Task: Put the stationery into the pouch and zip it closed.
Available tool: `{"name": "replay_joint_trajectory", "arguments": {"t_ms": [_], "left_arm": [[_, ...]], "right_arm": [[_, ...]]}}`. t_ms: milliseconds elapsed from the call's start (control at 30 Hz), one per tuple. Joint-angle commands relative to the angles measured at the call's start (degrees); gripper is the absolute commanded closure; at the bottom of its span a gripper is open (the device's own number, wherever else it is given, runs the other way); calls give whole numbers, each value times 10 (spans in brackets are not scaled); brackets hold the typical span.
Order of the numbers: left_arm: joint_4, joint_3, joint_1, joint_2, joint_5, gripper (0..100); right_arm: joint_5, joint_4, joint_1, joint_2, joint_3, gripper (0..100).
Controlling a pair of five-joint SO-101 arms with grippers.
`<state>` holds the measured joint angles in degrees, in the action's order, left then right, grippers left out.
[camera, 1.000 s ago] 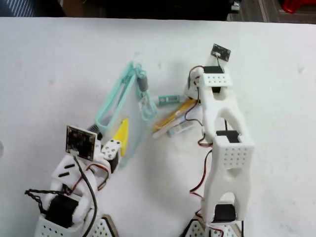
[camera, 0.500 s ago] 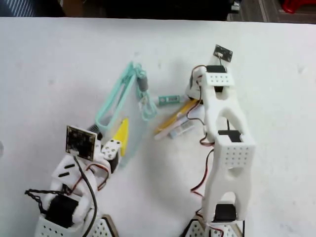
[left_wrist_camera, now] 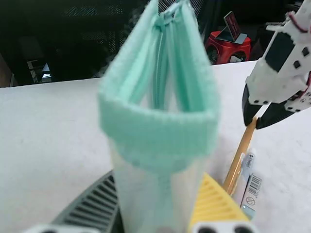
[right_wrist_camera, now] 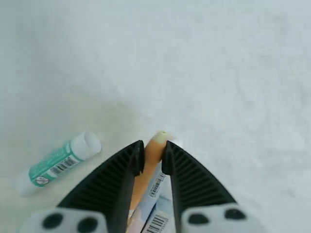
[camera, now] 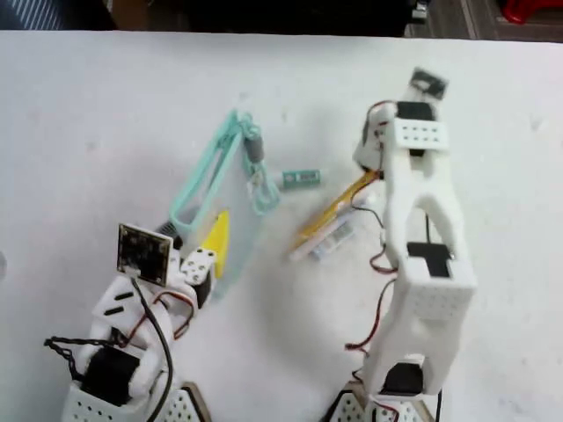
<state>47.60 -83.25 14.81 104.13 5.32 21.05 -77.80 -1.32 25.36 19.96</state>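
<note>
The mint-green pouch [camera: 214,176] with clear sides lies left of centre, its zipper mouth [left_wrist_camera: 163,73] gaping. My left gripper [camera: 199,236] is shut on the pouch's near end, a yellow finger [left_wrist_camera: 214,204] on one side and a grey one [left_wrist_camera: 92,206] on the other. My right gripper [right_wrist_camera: 152,148] is shut on the tip of an orange pencil [camera: 330,211]. Two white barcoded pens [camera: 327,237] lie against the pencil. A small green tube [camera: 301,178] rests between the pouch and the pencil. The left wrist view catches the right gripper [left_wrist_camera: 260,116] pinching the pencil [left_wrist_camera: 239,158].
The white table [camera: 106,105] has bare room to the far left and back. The right arm's white body [camera: 422,255] runs along the right side. A grey pull tab [camera: 255,149] and looped cord lie beside the pouch.
The right arm has swung to the right, dragging the pencil and the pens away from the pouch. The green tube, the pouch and the left arm stayed put.
</note>
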Motion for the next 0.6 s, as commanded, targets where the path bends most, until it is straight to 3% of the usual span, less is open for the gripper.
{"name": "replay_joint_trajectory", "arguments": {"t_ms": [0, 333, 567], "left_arm": [[-14, 7, 1, 7, -1, 880], [-15, 7, 6, 7, 2, 879], [-13, 6, 30, 7, 0, 874]], "right_arm": [[-34, -20, -18, -116, 14, 981], [-92, -16, 19, -438, 14, 981], [-164, 67, 196, -641, 13, 981]]}}
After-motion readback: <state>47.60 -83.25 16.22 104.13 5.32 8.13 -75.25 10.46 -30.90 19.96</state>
